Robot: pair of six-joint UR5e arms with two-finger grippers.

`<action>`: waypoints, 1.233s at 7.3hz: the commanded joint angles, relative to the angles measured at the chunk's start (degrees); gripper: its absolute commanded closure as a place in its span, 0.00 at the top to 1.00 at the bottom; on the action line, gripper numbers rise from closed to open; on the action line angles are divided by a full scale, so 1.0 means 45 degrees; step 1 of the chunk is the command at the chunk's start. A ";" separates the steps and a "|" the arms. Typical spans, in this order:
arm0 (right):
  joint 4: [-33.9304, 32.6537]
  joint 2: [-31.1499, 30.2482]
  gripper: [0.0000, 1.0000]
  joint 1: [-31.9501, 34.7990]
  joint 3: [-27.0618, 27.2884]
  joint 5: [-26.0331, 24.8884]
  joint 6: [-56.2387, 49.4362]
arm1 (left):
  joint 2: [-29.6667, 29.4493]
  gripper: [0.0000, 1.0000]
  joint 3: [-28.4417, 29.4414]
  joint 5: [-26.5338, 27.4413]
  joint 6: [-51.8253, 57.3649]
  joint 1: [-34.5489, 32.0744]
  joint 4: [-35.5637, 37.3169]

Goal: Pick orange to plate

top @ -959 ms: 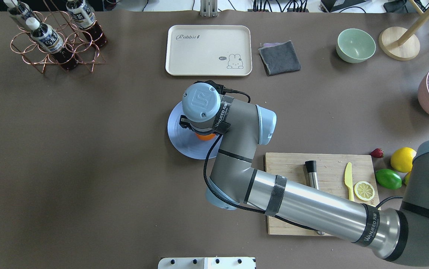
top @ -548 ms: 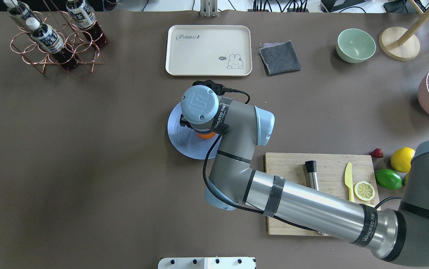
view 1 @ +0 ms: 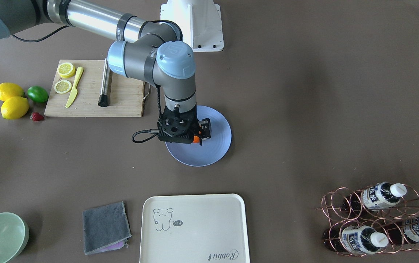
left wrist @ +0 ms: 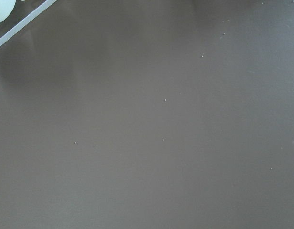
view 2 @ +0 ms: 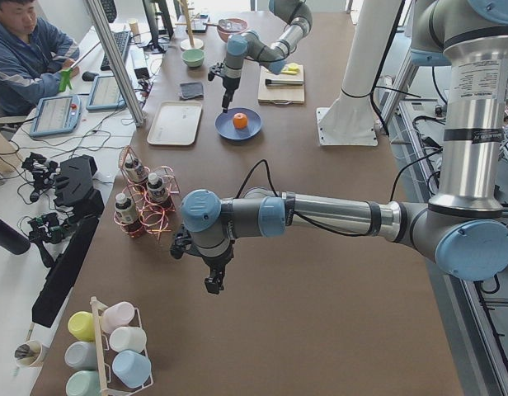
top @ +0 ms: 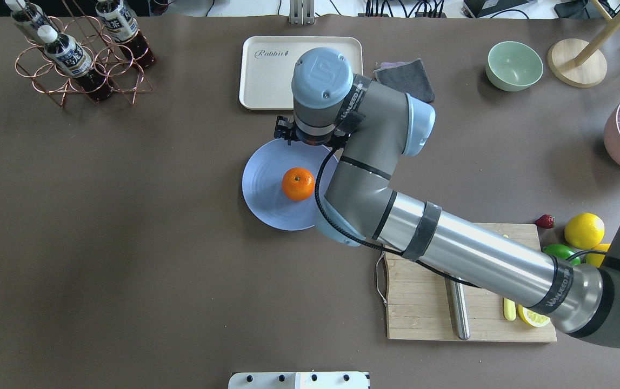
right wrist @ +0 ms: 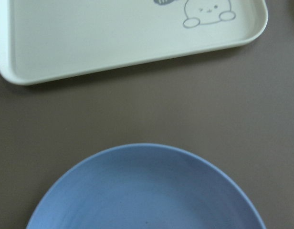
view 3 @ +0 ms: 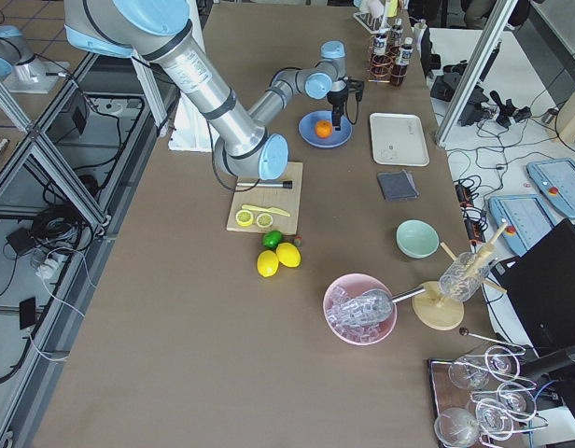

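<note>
The orange [top: 298,183] lies free near the middle of the periwinkle-blue plate [top: 266,183], stem dot up. My right gripper [top: 288,135] hangs raised over the plate's far rim, toward the cream tray [top: 266,75], mostly hidden under its own wrist. It holds nothing and is open. Its wrist camera looks down on the plate's far edge [right wrist: 147,191] and the tray [right wrist: 113,38], with no fingers in frame. My left gripper [view 2: 211,285] hangs over bare table far from the plate; it is empty, and I cannot tell whether it is open or closed.
A wooden cutting board [top: 423,302] with a knife, a steel rod and lemon slices lies under the right arm. Lemons [top: 582,229] and a lime [top: 558,251] sit beside it. A grey cloth [top: 396,75], green bowl [top: 514,65] and bottle rack [top: 82,59] line the far side.
The right gripper has let go of the orange, risen and drawn back toward the tray. The orange, earlier half hidden under the wrist, now lies uncovered on the plate.
</note>
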 commanded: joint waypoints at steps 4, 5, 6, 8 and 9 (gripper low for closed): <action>-0.0653 -0.6044 1.00 0.6632 0.3212 0.4524 -1.0602 | 0.0406 0.98 0.0010 0.0034 -0.0007 -0.0017 0.0015; -0.0634 -0.7433 1.00 0.7823 0.3452 0.5012 -1.3022 | 0.0406 0.98 0.0010 0.0034 -0.0007 -0.0017 0.0015; -0.0614 -0.8646 1.00 0.8822 0.3416 0.5056 -1.5502 | 0.0406 0.98 0.0010 0.0034 -0.0007 -0.0017 0.0015; -0.0576 -1.0270 1.00 1.0348 0.3279 0.5076 -1.8405 | 0.0386 0.98 -0.0009 0.0034 -0.0007 -0.0017 0.0015; -0.0633 -1.0898 1.00 1.1186 0.3298 0.5076 -1.9017 | 0.0386 0.98 0.0010 0.0034 -0.0007 -0.0017 0.0015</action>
